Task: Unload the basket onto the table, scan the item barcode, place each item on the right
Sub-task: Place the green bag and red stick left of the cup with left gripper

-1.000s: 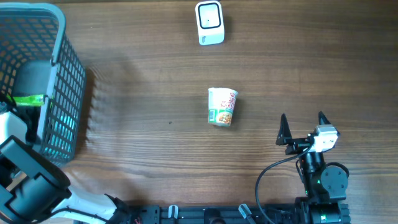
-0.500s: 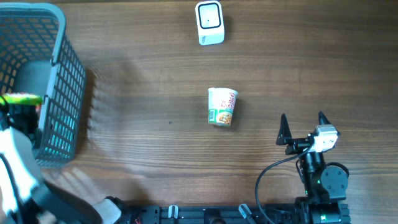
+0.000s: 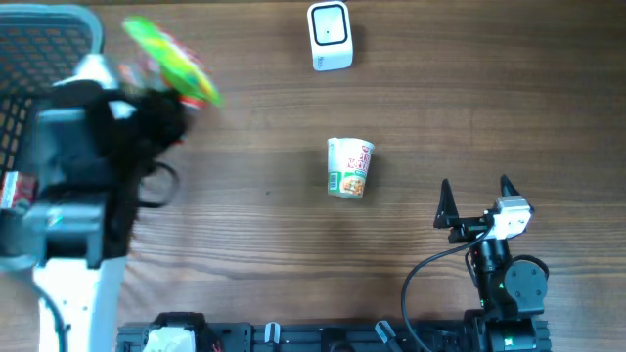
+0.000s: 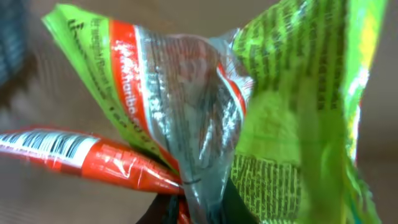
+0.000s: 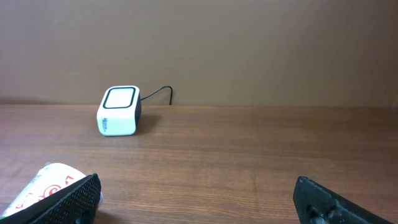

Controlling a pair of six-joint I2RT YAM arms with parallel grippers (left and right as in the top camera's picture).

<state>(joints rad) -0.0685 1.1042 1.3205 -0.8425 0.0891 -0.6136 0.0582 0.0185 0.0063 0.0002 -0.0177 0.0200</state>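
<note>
The white and black left arm (image 3: 73,210) is up over the table's left edge and pretty blurry from overhead. Its left gripper (image 4: 196,211) is pinched tight on a crinkly green and orange plastic snack bag (image 4: 205,112). The right arm (image 3: 504,279) sits low by the table's near right corner. The right gripper (image 3: 474,198) is spread wide with nothing in it, black fingertips (image 5: 74,198) pointing at the far edge.
</note>
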